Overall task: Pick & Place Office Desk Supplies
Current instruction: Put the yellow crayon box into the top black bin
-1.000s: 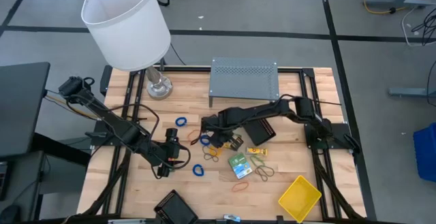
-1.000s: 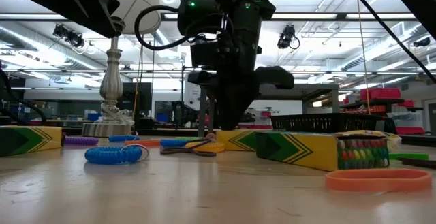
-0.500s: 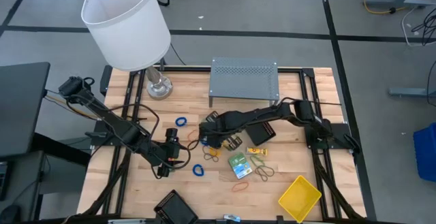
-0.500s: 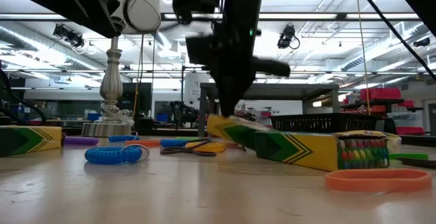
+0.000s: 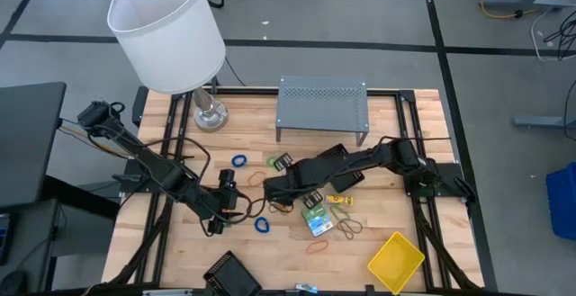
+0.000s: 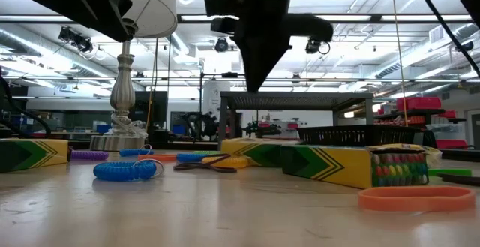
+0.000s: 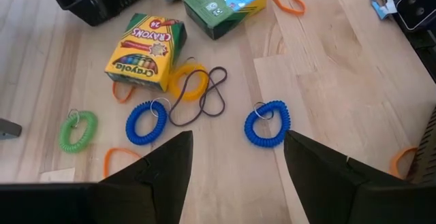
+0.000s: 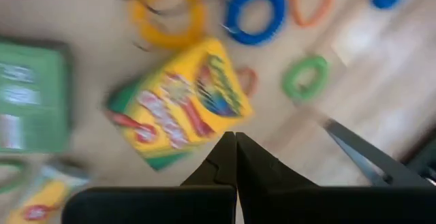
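crayon box [image 8: 178,103]: yellow-green, flat on wood | right pincer [image 8: 235,149]: closed, empty | left pincer [image 7: 235,157]: parted, empty

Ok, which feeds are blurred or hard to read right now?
Right wrist view: smeared throughout, the crayon box and coil loops soft-edged. Low view: backlit by ceiling lights, the right gripper a dark silhouette. Left wrist view: sharp, the box's lettering readable. High view: evenly lit, clear.
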Tool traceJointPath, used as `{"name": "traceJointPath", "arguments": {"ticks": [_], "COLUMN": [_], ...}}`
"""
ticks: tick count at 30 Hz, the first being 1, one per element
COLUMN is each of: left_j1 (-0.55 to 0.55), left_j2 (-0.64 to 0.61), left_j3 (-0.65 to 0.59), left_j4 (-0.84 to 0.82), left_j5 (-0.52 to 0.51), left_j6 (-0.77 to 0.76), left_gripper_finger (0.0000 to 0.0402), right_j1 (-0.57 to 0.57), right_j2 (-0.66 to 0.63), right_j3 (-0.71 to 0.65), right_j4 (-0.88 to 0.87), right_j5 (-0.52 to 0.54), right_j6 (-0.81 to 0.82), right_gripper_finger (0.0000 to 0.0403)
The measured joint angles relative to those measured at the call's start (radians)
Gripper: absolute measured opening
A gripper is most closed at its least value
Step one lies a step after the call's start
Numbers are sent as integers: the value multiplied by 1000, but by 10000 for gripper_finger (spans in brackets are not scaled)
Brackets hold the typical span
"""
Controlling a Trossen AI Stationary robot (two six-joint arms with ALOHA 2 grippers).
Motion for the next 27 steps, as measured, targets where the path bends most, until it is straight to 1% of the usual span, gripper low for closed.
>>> {"name": "traceJointPath", "arguments": {"ticks": [3,5,9,12,15,17,20,24,27], "left_j1": [0,0,0,0,0,0,0,0,0], "left_j2": [0,0,0,0,0,0,0,0,0], "left_j3": [0,0,0,0,0,0,0,0,0], "left_j4": [0,1,6,12,13,18,23,25,26], "left_j5": [0,0,0,0,0,0,0,0,0], "left_j6": [0,-1,-2,-3,-3,-3,-3,-3,-3], "left_gripper_finger": [234,234,234,234,234,234,234,234,234], "right_j1": [-14,-26,-60,-91,-121,-136,-150,-165,-165], "right_j2": [2,6,7,15,40,56,82,85,86], "right_j3": [-6,-20,-56,-69,-69,-69,-69,-69,-69], "right_j4": [39,94,210,232,221,210,206,181,170], "right_j5": [-101,-110,-115,-140,-163,-180,-201,-284,-310], "right_j6": [-36,-64,-137,-161,-166,-184,-211,-223,-232], "right_gripper_finger": [14,36,107,164,201,211,213,203,193]}}
